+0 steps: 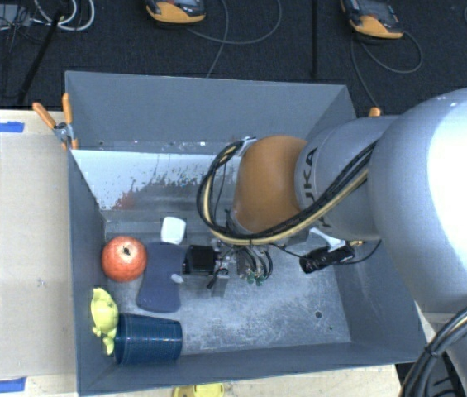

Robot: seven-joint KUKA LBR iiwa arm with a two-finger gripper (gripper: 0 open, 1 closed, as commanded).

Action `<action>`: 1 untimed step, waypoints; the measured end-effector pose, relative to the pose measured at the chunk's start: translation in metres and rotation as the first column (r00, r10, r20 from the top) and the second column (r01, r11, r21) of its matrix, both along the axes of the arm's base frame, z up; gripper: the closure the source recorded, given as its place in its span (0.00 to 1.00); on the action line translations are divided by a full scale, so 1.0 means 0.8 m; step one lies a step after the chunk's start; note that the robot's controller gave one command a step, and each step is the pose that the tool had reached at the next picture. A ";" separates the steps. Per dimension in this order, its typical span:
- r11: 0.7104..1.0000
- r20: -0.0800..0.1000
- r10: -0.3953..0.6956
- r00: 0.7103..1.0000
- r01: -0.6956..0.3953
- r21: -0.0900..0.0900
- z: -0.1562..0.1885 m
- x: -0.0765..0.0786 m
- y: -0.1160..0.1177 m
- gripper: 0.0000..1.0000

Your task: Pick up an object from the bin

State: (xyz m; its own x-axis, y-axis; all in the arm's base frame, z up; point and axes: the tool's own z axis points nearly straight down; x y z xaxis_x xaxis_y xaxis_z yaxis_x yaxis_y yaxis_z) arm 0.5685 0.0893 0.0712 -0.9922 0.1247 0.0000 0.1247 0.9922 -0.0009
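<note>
Leaving a dark blue cup (pixel 146 339) and a yellow toy (pixel 103 313) lying in the near left corner of the bin (pixel 216 131); hanging low with the claw (pixel 219 273) just beside a flat slate-blue pad (pixel 159 281), rounded, soft-looking, left of centre, the likeliest target; lifting nothing yet, gripping and raising remaining; giving no telling of the claw's state, apart or together; ignoring a red apple (pixel 123 258) and a white block (pixel 173 229) beyond.
</note>
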 end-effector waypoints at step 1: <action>0.999 -0.002 -0.049 0.999 0.049 0.001 0.247 -0.019 -0.006 1.00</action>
